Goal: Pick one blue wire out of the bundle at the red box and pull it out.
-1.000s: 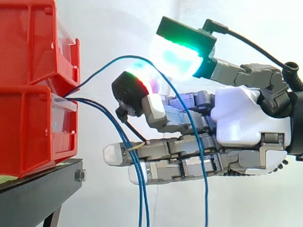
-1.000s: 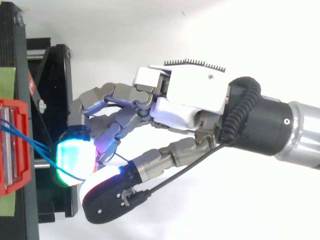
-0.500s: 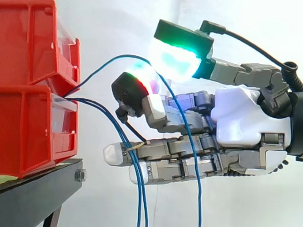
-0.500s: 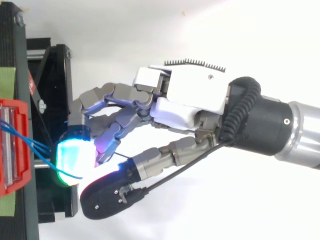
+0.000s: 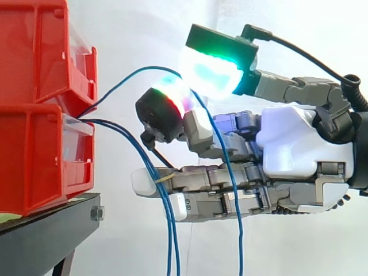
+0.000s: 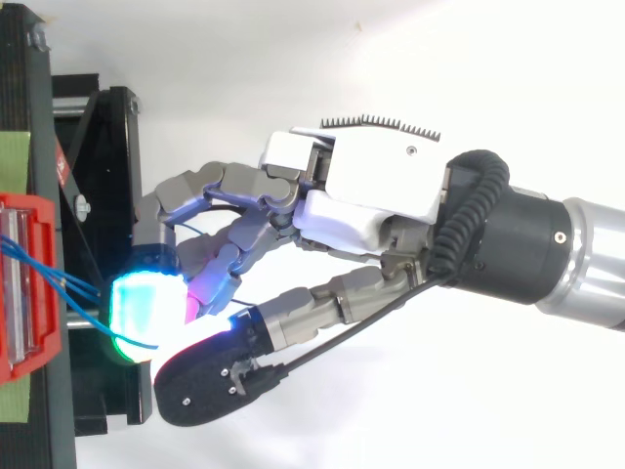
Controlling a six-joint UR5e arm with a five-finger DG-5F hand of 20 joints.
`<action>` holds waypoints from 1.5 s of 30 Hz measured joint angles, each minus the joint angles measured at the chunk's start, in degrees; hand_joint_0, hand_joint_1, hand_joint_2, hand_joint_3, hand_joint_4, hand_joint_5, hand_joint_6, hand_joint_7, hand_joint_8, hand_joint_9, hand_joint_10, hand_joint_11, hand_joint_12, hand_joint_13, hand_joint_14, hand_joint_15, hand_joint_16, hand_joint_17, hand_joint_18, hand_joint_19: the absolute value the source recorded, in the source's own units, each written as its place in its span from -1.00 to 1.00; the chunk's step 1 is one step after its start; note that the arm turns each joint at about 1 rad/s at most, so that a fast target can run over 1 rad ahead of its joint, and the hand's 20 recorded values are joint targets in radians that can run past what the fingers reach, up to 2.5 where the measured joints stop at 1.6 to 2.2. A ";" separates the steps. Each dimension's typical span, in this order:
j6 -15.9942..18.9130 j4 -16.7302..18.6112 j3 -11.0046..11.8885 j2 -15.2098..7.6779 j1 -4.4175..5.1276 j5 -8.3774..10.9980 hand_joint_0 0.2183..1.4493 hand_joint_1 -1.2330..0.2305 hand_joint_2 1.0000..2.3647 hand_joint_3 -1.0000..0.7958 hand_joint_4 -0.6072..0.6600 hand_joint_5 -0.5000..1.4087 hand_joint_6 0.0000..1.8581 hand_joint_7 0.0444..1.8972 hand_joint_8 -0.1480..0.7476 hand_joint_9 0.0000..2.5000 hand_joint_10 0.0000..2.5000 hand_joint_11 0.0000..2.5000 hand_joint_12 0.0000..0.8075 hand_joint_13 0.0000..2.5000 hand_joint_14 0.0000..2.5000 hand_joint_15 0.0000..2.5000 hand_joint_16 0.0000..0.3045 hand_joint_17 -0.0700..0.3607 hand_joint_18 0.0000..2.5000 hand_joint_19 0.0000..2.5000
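Note:
Several thin blue wires [image 5: 109,123] come out between the two stacked red bins [image 5: 34,155] at the left. One blue wire [image 5: 123,80] arcs up and right, passes between two glowing fingertips [image 5: 210,72] and drops across the hand [image 5: 299,149]. The two glowing pads close on it from above and below. The lower fingers [image 5: 190,178] reach out straight towards the other wires [image 5: 169,230], which hang down just in front of them. From above, the hand [image 6: 371,186] enters from the right, its cyan pad [image 6: 145,305] next to the red bin [image 6: 24,283].
The bins sit on a black stand [image 5: 46,236] with a bolt at its corner. A white curtain hangs behind. Green tape [image 6: 12,156] lies on the stand in the top view.
The curled finger and the straight lower fingers have drawn slightly right, away from the bins. The hanging part of the pinched wire has shifted left across the hand.

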 measured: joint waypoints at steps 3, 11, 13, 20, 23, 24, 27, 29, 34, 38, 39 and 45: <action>0.00 0.00 0.00 0.00 0.00 0.00 -0.46 -0.19 -0.99 0.01 0.11 -0.56 -0.10 0.19 -0.02 -0.04 -0.99 -0.53 -0.06 -0.46 -0.99 -0.72 -0.56 0.02 -0.55 -0.64; 0.00 0.13 0.01 0.00 0.00 0.00 -0.43 -0.05 -0.99 0.01 0.15 -0.53 -0.20 0.21 -0.05 -0.03 -0.99 -0.57 -0.08 -0.44 -0.99 -0.72 -0.57 0.01 -0.54 -0.63; 0.00 0.27 0.01 0.00 0.00 0.00 -0.42 -0.05 -0.99 0.02 0.17 -0.53 -0.22 0.25 -0.05 -0.04 -0.98 -0.57 -0.09 -0.44 -0.99 -0.72 -0.57 0.00 -0.54 -0.63; 0.00 0.43 0.01 0.00 0.00 0.00 -0.42 -0.06 -0.99 0.02 0.22 -0.52 -0.25 0.30 -0.07 -0.03 -0.98 -0.57 -0.10 -0.44 -0.99 -0.71 -0.58 -0.01 -0.54 -0.63; 0.00 0.44 0.00 0.00 0.00 0.00 -0.42 -0.06 -0.99 0.02 0.27 -0.52 -0.26 0.31 -0.07 -0.02 -0.98 -0.57 -0.11 -0.44 -0.99 -0.72 -0.58 -0.01 -0.54 -0.63; 0.00 0.44 0.00 0.00 0.00 0.00 -0.42 -0.05 -0.99 0.02 0.27 -0.51 -0.27 0.32 -0.07 -0.02 -0.98 -0.57 -0.11 -0.44 -0.99 -0.71 -0.58 -0.01 -0.54 -0.63; 0.00 0.44 0.00 0.01 0.00 0.00 -0.41 -0.05 -0.99 0.02 0.36 -0.51 -0.29 0.37 -0.09 0.00 -0.99 -0.57 -0.11 -0.44 -0.99 -0.71 -0.58 -0.01 -0.54 -0.63; 0.00 0.44 0.00 0.01 0.00 0.00 -0.41 -0.05 -0.99 0.01 0.39 -0.50 -0.30 0.39 -0.08 0.00 -0.99 -0.57 -0.10 -0.43 -0.99 -0.71 -0.58 -0.01 -0.54 -0.63; 0.00 0.44 0.00 0.00 0.00 0.00 -0.40 -0.04 -0.98 0.02 0.49 -0.49 -0.35 0.49 -0.09 0.02 -0.99 -0.59 -0.11 -0.43 -0.99 -0.72 -0.58 -0.01 -0.54 -0.63; 0.00 0.44 0.00 0.01 0.00 0.00 -0.40 -0.04 -0.99 0.02 0.49 -0.48 -0.38 0.57 -0.09 0.03 -0.99 -0.59 -0.10 -0.43 -0.99 -0.72 -0.58 -0.01 -0.53 -0.62; 0.00 0.44 0.00 0.01 0.00 0.00 -0.40 -0.04 -0.99 0.02 0.48 -0.48 -0.38 0.58 -0.08 0.03 -0.99 -0.59 -0.10 -0.43 -0.99 -0.72 -0.58 -0.01 -0.53 -0.63; 0.00 0.44 0.00 0.01 0.00 0.00 -0.41 -0.02 -0.99 0.00 0.40 -0.49 -0.36 0.55 -0.06 0.02 -0.98 -0.58 -0.11 -0.43 -0.99 -0.71 -0.58 -0.01 -0.54 -0.62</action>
